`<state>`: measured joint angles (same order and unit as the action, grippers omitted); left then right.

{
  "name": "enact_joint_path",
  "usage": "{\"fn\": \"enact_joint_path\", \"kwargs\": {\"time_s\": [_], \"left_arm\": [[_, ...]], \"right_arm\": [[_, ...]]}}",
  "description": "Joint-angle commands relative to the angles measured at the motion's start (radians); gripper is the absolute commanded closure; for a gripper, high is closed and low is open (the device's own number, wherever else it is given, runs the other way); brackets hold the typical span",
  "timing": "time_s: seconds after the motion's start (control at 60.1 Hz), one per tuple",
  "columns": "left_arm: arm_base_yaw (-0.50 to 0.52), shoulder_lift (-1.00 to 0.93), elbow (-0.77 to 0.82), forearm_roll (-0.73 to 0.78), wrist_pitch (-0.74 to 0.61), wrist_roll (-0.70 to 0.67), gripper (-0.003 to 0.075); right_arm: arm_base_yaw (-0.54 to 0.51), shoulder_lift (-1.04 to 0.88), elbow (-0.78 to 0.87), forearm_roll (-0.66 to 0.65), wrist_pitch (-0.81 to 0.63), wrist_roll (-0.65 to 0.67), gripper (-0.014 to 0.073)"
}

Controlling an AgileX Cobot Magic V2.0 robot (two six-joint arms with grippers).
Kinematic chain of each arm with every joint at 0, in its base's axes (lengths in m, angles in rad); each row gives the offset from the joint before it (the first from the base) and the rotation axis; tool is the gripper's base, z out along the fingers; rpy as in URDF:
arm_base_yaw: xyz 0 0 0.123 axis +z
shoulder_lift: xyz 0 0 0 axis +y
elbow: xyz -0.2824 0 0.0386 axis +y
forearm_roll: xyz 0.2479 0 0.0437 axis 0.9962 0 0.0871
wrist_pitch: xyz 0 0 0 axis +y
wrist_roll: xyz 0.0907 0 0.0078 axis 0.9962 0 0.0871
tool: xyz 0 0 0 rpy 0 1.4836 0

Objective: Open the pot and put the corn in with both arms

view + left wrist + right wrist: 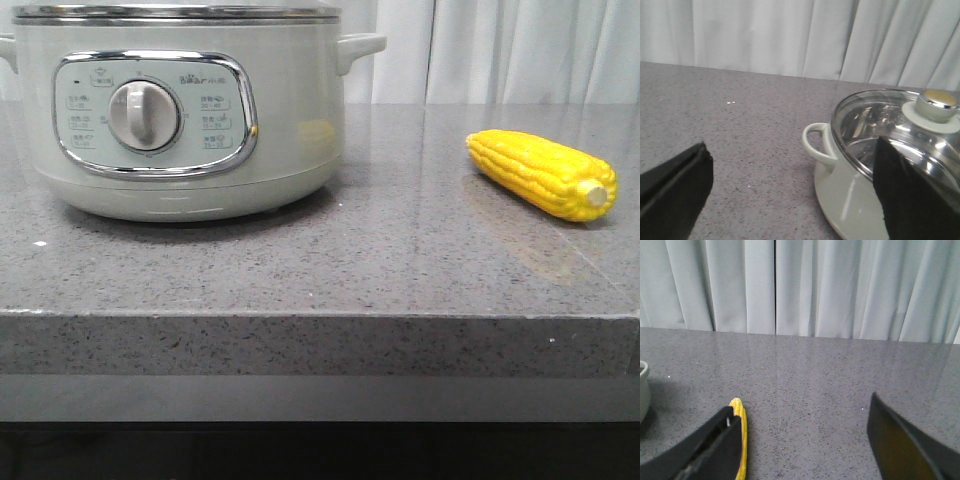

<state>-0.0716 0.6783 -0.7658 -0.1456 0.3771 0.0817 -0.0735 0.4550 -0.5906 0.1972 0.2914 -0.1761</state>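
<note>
The pot (180, 110) stands on the left of the grey tabletop (400, 260), its glass lid (890, 125) on, knob (937, 102) up. The corn (543, 174) lies well apart on the right, stub end toward the camera. The left gripper (790, 195) hangs high above the tabletop, jaws spread wide and empty. The right gripper (800, 440) hangs high over the tabletop, jaws wide, clear of the corn

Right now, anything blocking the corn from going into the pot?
Yes: the glass lid with its knob sits closed on the pot. The countertop between corn and pot shows nothing else.
</note>
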Motion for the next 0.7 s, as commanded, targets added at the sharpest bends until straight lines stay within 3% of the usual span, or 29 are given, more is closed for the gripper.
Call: {"fn": "enact_joint_path", "kwargs": {"time_s": [0.0,0.3,0.483,0.682], "left_arm": [[-0.066,0.099,-0.127,-0.016,-0.019,0.024,0.0092],[-0.297,0.477,-0.526,-0.016,0.157,0.03,0.0092],[-0.341,0.711,-0.808,-0.016,0.382,0.03,0.0092],[-0.342,0.879,-1.008,-0.018,0.509,0.028,0.0092]], "right_arm": [[-0.007,0.012,-0.04,-0.007,-0.068,-0.002,0.0049],[0.001,0.012,-0.04,-0.007,-0.068,-0.002,0.0048],[0.001,0.012,-0.04,-0.007,-0.068,-0.002,0.0048],[0.001,0.012,-0.04,-0.007,-0.068,-0.002,0.0048]]}}
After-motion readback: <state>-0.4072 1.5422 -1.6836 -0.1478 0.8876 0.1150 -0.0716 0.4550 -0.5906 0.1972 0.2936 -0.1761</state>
